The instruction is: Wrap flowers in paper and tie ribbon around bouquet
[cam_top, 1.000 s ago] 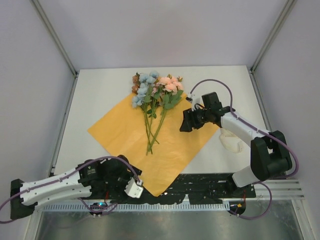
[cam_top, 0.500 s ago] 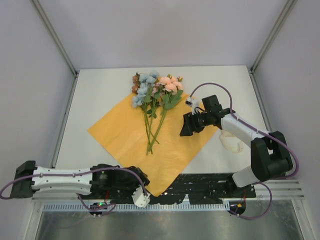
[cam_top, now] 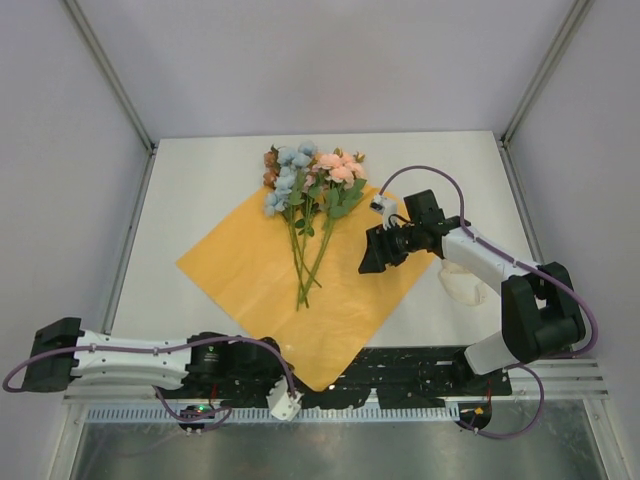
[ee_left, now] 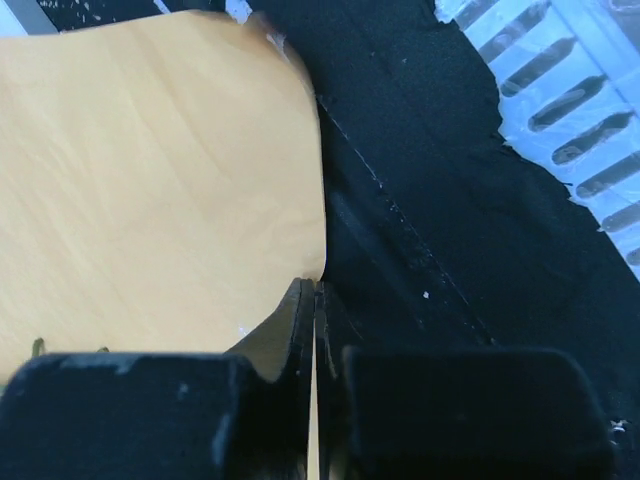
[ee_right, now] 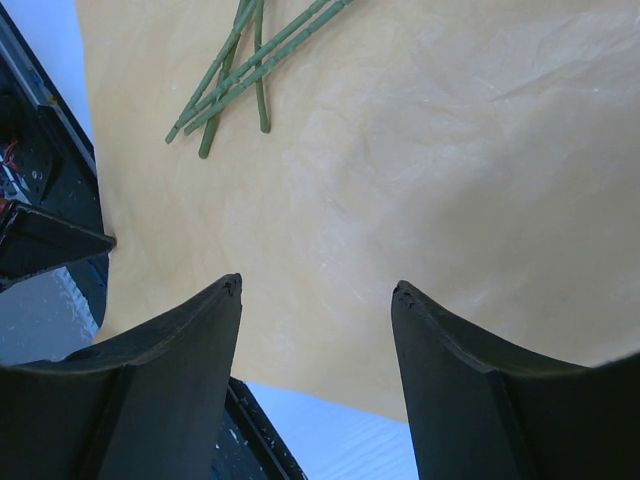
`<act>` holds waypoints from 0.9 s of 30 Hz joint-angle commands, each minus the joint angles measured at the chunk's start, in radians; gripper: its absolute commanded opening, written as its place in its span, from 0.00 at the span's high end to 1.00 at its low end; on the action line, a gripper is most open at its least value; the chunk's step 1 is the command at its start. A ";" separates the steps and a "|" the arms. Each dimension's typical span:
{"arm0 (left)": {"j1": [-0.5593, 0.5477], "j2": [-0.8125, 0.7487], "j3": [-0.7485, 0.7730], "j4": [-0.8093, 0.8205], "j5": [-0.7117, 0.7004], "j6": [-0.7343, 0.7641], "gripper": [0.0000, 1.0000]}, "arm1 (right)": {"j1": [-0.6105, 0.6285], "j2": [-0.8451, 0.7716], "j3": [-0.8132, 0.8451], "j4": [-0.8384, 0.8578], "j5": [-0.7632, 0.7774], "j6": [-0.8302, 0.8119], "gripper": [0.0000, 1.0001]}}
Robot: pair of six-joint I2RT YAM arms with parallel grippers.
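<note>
Currently the paper (cam_top: 250,270) lies flat as a diamond on the surface (cam_top: 200,190). I judge this lets its sides fold over the flowers (cam_top: 305,190), which lie with stems toward the near corner. Left gripper (ee_left: 315,300) is clenched on the paper's edge by that corner. Right gripper (ee_right: 315,285) hangs released over the right half, stems ahead of it. Ribbon (cam_top: 462,283) lies beside the right arm.
</note>
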 commanded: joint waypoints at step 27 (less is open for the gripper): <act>0.217 -0.172 0.049 -0.184 0.165 0.199 0.70 | 0.576 -0.468 -0.261 0.052 0.084 -0.376 0.02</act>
